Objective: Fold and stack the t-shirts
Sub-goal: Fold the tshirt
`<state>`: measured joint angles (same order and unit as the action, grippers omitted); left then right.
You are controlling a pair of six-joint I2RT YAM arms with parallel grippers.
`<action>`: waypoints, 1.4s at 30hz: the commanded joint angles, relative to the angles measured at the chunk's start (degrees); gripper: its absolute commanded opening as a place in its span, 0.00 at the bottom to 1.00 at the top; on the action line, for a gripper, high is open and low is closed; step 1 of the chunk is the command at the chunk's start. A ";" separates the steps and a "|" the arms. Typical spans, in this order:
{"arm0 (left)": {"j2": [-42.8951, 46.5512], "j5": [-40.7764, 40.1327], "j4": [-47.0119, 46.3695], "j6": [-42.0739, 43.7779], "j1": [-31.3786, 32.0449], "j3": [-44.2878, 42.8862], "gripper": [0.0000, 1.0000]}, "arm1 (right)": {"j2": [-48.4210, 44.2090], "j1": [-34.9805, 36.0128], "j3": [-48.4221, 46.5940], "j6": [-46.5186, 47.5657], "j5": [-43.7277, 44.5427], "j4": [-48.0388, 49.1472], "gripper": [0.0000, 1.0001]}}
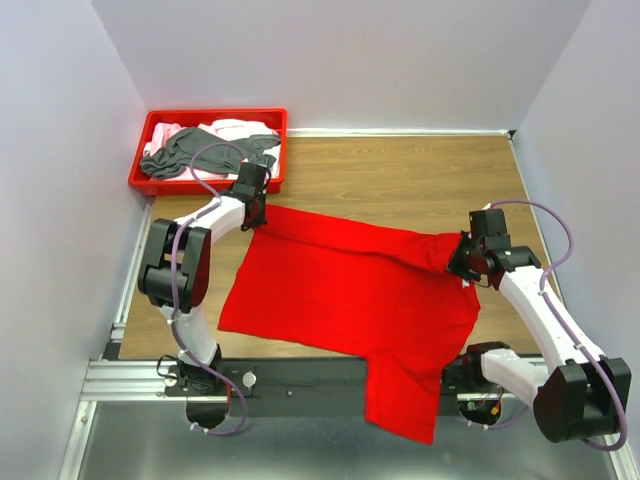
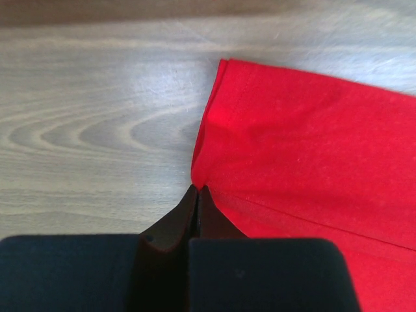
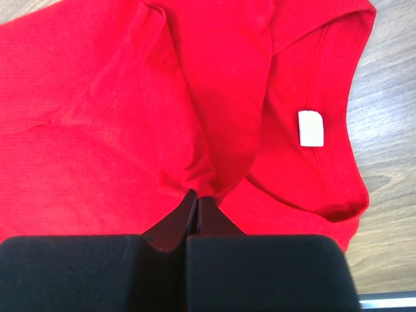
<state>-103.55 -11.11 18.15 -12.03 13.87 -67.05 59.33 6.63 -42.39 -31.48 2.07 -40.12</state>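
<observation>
Nearest, one sleeve of the red t-shirt hangs over the near edge of the table, the rest lying mid-table. Our right gripper is clamped on cloth beside the collar, our left gripper on the shirt's far-left corner; we judge we are spreading it, and next must draw both evenly. The other t-shirts wait in the tray, far-left corner.

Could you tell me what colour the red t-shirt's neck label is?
White neck label, clearest in right wrist view.

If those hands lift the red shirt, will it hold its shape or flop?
Probably flops: the red shirt bunches where the right hand pinches it, and one part drapes over the table edge. Likely light too; thin cloth.
</observation>
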 commanded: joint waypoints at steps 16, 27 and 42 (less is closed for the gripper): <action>4.40 2.06 2.06 -2.38 -0.33 1.92 0.00 | -0.18 -0.39 -6.21 1.77 7.77 -6.29 0.01; 3.18 4.52 0.92 -3.08 -0.25 4.99 0.00 | 0.87 -0.31 -5.16 1.34 9.71 -6.99 0.01; 6.87 3.82 2.77 -4.40 -0.42 -0.37 0.00 | 6.32 -0.39 -13.15 1.69 14.28 -6.29 0.01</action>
<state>-98.98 -7.84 20.23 -15.55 13.87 -65.63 64.95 6.63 -53.39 -30.09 13.06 -46.22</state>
